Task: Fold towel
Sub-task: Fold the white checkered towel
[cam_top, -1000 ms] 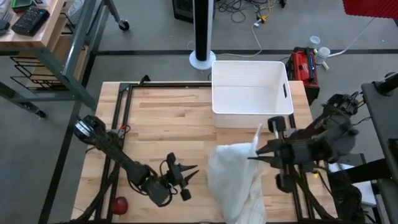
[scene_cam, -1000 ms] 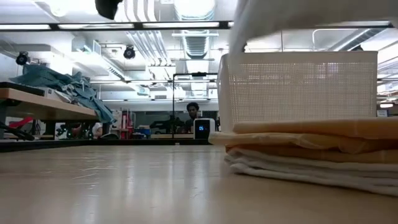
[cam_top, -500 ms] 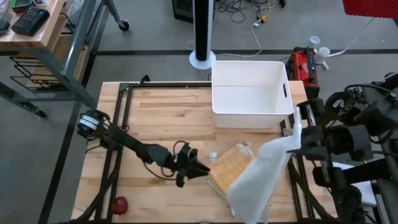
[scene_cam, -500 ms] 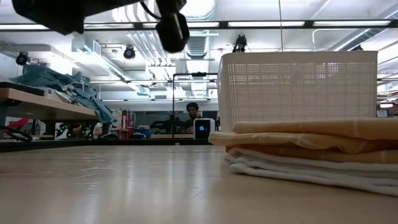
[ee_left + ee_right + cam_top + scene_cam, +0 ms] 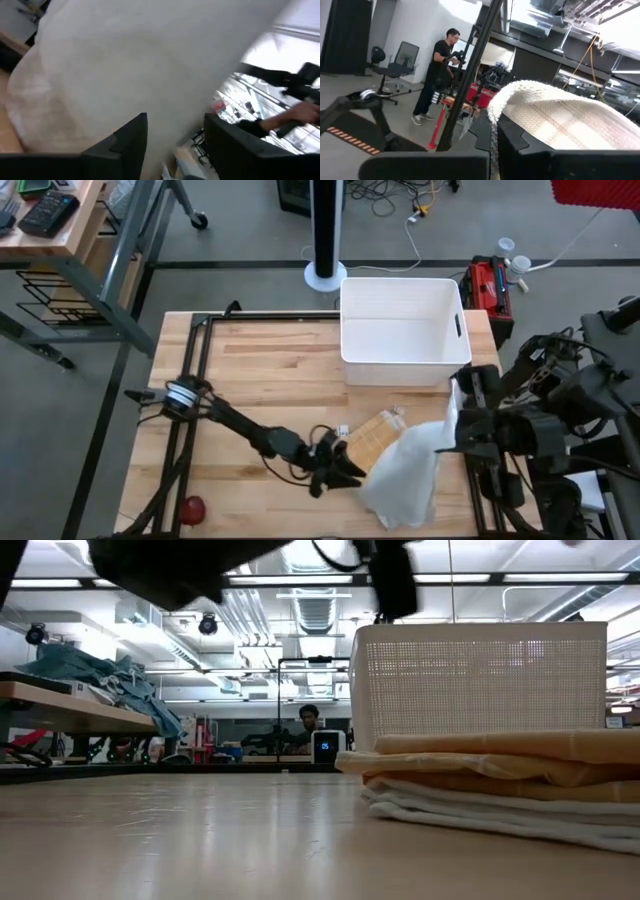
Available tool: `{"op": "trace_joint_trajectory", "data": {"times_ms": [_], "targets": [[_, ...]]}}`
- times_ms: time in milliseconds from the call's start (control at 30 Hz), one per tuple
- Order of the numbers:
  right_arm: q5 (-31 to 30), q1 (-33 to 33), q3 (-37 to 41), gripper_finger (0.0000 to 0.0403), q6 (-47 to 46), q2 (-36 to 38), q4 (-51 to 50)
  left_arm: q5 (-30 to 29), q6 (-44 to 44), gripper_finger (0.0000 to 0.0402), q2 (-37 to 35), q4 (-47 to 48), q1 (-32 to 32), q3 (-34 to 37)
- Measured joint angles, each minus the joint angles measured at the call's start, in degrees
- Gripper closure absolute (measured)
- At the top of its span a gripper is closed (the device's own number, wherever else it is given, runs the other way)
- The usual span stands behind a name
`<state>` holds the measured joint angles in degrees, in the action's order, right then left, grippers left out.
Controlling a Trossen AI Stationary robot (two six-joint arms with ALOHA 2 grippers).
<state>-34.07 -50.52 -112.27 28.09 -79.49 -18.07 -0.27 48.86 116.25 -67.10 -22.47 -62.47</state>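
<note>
towel (image 5: 415,470) drapes lower right of centre in the high view, pinched by the closed right gripper (image 5: 458,442). left gripper (image 5: 347,472), fingers spread, reaches its hanging edge; a missed grab could bunch the fold.

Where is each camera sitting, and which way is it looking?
High view: above the table, looking straight down; both arms show, left gripper by the white towel, right gripper holding it up.
Low view: at tabletop height, looking across at folded towels and the white basket; an arm passes overhead.
Left wrist view: on the left arm, facing the white towel past its own open fingers.
Right wrist view: on the right arm, facing the room, towel pinched in front; a person stands beyond.
Shared: the white towel, in the high and both wrist views.
</note>
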Motion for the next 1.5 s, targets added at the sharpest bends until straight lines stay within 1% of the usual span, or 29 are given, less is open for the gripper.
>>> {"op": "trace_joint_trajectory", "data": {"times_ms": [67, 133, 200, 267, 533, 633, 700, 833, 1000, 1233, 1500], "targets": [[-0.04, 0.02, -0.59, 0.0403, 0.75, -0.71, 0.93, 1.08, 1.44, 0.0211, 2.89, 1.10, 0.23, -3.16], [-0.05, 0.00, -1.66, 0.0403, 0.96, -1.36, 1.02, 4.11, 2.84, 0.0207, 4.76, 0.84, 0.29, -5.40], [0.01, -0.07, -2.48, 0.0403, 0.29, -1.79, 1.00, 7.64, 3.72, 0.0203, 5.58, 0.76, 0.24, -6.48], [0.01, -0.42, -2.85, 0.0403, 0.03, -1.89, 0.77, 8.75, 4.37, 0.0200, 5.84, 1.16, 0.01, -6.50], [-0.32, -0.63, -3.99, 0.0403, 0.01, -1.94, 0.68, 8.14, 8.42, 0.0186, 5.74, 1.66, -1.48, -0.89], [-0.50, -0.63, -4.34, 0.0403, 0.01, -1.94, 0.76, 6.58, 8.53, 0.0180, 5.74, -0.50, -3.01, 0.52], [-0.50, -0.63, -4.35, 0.0403, 0.17, -1.94, 0.59, 5.83, 7.10, 0.0177, 5.65, -2.37, -3.76, 0.49], [-0.46, -0.63, -4.35, 0.0403, 1.38, -2.07, 0.22, 2.77, 5.25, 0.0171, 5.59, -3.42, -3.88, -0.29], [-0.48, -0.61, -4.03, 0.0403, 1.58, -2.07, 0.28, 2.62, 4.89, 0.0164, 5.59, -4.12, -3.68, -2.51], [-0.46, -0.61, -3.98, 0.0403, 1.56, -2.04, 0.26, 0.81, 1.01, 0.0169, 5.59, -4.01, -2.38, -5.55], [-0.46, -0.61, -3.81, 0.0403, 1.40, -2.04, 0.15, 4.15, -5.42, 0.0192, 5.59, -3.10, -2.24, -10.58]]}}
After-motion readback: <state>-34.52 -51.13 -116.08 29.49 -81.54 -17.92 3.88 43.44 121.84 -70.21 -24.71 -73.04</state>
